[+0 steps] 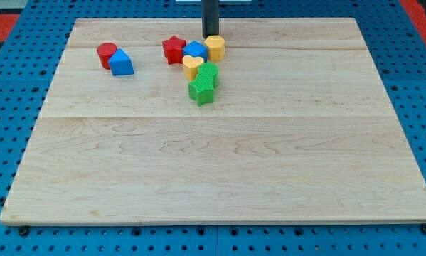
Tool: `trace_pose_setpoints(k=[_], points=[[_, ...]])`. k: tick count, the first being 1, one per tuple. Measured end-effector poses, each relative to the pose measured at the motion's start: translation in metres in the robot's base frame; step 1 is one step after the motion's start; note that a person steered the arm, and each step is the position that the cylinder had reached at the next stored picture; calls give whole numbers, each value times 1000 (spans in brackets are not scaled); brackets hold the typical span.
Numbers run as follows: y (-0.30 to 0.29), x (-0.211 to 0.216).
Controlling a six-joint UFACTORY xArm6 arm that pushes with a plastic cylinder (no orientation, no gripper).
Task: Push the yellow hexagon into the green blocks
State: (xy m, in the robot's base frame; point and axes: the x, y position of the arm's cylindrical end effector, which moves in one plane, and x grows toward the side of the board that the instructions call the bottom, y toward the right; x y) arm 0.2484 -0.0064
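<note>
The yellow hexagon (pixel 215 48) sits near the view's top centre of the wooden board. My tip (pixel 210 35) is just above it, touching or almost touching its upper edge. Two green blocks lie below: a green round block (pixel 208 72) and a green star (pixel 202 91), touching each other. A second yellow block (pixel 192 67), heart-like, sits left of the green round block. A blue block (pixel 195 50) lies between the yellow hexagon and a red star (pixel 173 50).
A red cylinder (pixel 107 53) and a blue triangular block (pixel 121 63) sit together at the view's upper left. The wooden board (pixel 220 163) lies on a blue pegboard surface; its edges run near the frame's border.
</note>
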Motion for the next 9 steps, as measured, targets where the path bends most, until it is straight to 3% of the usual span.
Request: trace_pose_setpoints(k=[2, 3, 4, 5, 6, 9], points=[[-2, 64], [-2, 69], [-2, 20], [35, 0], [65, 50], [35, 65]])
